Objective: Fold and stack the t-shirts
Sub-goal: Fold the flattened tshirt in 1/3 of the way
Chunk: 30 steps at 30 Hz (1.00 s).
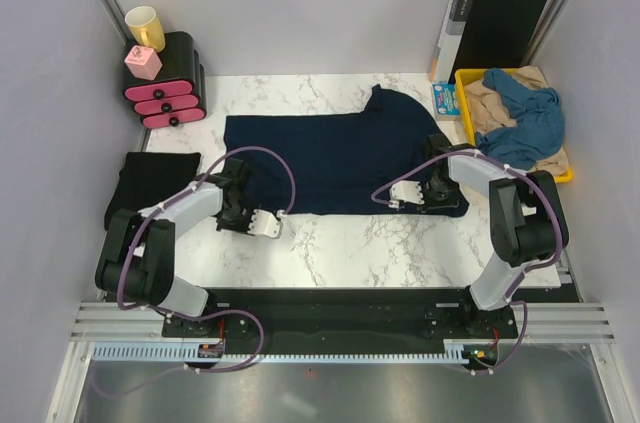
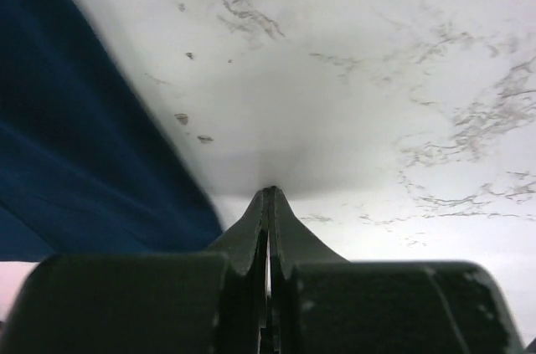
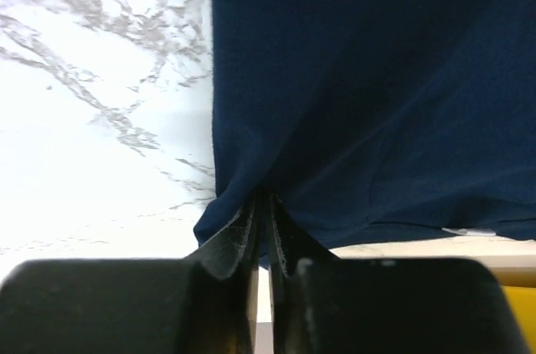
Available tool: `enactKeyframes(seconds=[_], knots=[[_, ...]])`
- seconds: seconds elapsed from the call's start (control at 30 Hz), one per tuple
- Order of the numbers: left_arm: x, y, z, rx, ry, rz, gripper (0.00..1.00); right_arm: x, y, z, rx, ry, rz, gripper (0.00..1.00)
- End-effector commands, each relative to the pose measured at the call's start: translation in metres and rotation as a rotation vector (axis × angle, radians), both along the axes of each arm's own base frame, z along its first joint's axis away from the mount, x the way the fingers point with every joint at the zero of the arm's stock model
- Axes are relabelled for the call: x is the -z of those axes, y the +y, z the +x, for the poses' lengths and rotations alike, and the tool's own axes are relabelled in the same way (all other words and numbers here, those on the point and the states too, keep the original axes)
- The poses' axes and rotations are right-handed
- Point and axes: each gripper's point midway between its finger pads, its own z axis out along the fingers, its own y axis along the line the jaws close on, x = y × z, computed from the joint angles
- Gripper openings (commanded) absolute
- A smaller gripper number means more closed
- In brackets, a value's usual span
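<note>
Our left end effector (image 2: 270,192) is sitting low over bare marble with its fingers pressed together and nothing between them, while our right end effector (image 3: 261,197) is pinching a puckered edge of the dark navy t-shirt (image 1: 340,155) between jaws that are all but touching. Turning to the containers, we are seeing a yellow tray (image 1: 466,115) at the right rear, and it is holding a crumpled medium-blue t-shirt (image 1: 530,121) lying partly over a beige t-shirt (image 1: 492,103). At the left rear a black drawer unit (image 1: 183,58) with three pink fronts is carrying a yellow mug (image 1: 146,25) and a small pink box (image 1: 143,62) on its top; we cannot tell what the drawers are holding. The navy shirt is lying spread across the middle of the white marble surface (image 1: 350,248), one sleeve pointing toward the back. A black t-shirt (image 1: 150,183) is lying folded at the left edge, and a black orange-edged folder (image 1: 495,28) is leaning against the back wall behind the tray, with a small blue packet (image 1: 446,98) just beside the tray's left wall. Pale grey walls are enclosing three sides. Our left arm is folding at the elbow, its wrist just beside the shirt's near left corner; our right arm is bending inward over the near right corner.
</note>
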Motion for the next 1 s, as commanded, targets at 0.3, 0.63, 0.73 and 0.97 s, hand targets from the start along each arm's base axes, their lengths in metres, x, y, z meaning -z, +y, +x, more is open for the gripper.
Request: enactKeyframes(seconds=[0.3, 0.63, 0.73, 0.97], knots=[[-0.117, -0.040, 0.062, -0.049, -0.265, -0.217, 0.18, -0.096, 0.042, 0.046, 0.023, -0.155, 0.186, 0.50], [-0.067, -0.033, 0.127, -0.099, -0.319, -0.126, 0.03, -0.086, 0.087, 0.129, 0.085, -0.235, 0.275, 0.38], [-0.055, -0.026, 0.143, -0.129, -0.330, -0.103, 0.02, -0.080, 0.098, 0.139, 0.071, -0.238, 0.282, 0.36], [-0.065, -0.024, 0.166, -0.177, -0.358, -0.117, 0.02, -0.068, 0.121, 0.122, 0.010, -0.165, 0.300, 0.37]])
